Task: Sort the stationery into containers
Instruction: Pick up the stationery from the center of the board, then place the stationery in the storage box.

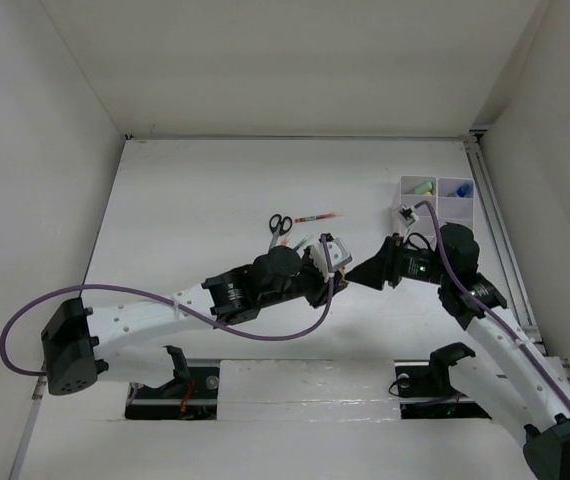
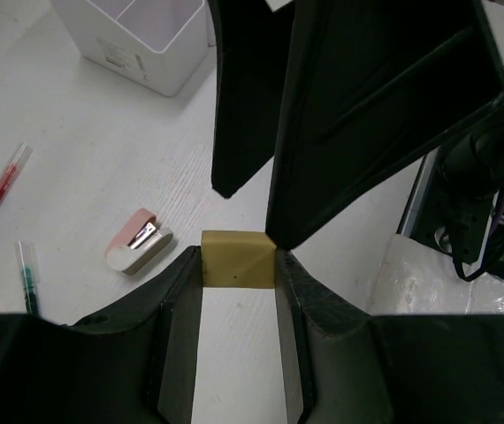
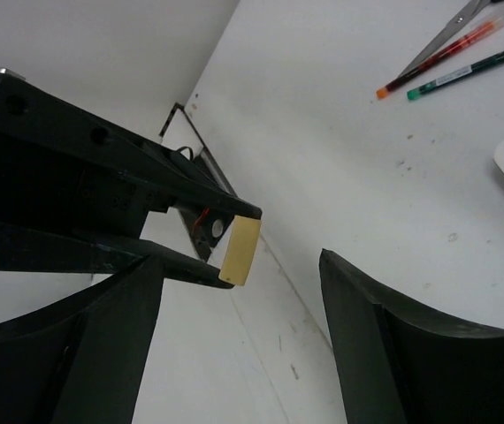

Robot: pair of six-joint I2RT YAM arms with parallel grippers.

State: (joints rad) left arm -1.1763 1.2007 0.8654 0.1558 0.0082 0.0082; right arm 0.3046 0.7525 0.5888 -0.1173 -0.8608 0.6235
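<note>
A small yellowish block is held off the table, with my left gripper shut on it at the fingertips. My right gripper is open, and its two black fingers stand on either side of the block. One fingertip is close to the block's corner. Seen from the right wrist, the block sits between the left gripper's thin fingers. The two grippers meet near the table's middle. The white divided container stands at the back right. Black-handled scissors and a red pen lie behind the grippers.
A white-pink tool lies on the table left of the block. A green pen and the red pen lie further left. The container's corner is at the top left of the left wrist view.
</note>
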